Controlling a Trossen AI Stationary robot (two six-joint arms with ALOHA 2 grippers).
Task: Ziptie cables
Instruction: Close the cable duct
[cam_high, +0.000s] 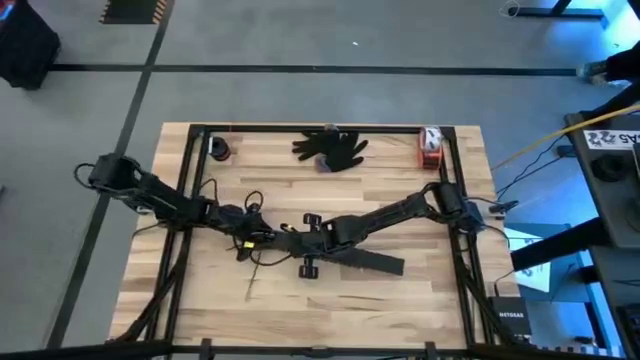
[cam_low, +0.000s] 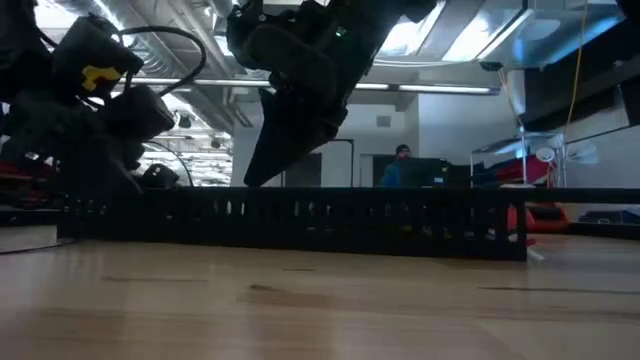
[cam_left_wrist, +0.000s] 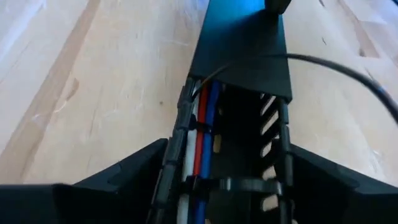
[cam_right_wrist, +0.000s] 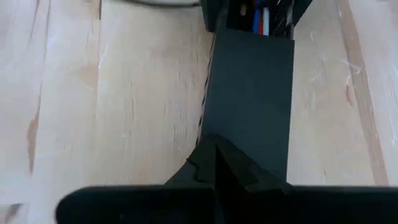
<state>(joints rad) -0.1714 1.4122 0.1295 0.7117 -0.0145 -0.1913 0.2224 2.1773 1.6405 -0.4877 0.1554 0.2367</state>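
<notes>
Cables (cam_left_wrist: 200, 134), white, red and blue in the left wrist view, lie side by side inside a black slotted duct (cam_left_wrist: 273, 124) running up the middle of that frame, with a flat black cover (cam_left_wrist: 245, 46) lying over the duct's upper stretch. A dark ziptie band (cam_left_wrist: 233, 184) crosses the duct near the lower centre. The left gripper (cam_left_wrist: 217, 186) straddles the duct, its fingers (cam_left_wrist: 127, 171) spread apart on either side of it.

From overhead, both arms meet at the centre of the wooden table (cam_high: 400, 300), slightly below the middle of the frame; the left gripper (cam_high: 262, 236) sits just left of the right gripper (cam_high: 312, 232), with the duct cover (cam_high: 370, 260) angling off to the lower right. A black glove (cam_high: 332, 148) rests at the table's top edge.

In the right wrist view the right gripper (cam_right_wrist: 214, 163) has its fingertips pressed together at the near end of the cover (cam_right_wrist: 249, 93), while cable ends (cam_right_wrist: 261, 15) show at the upper edge
</notes>
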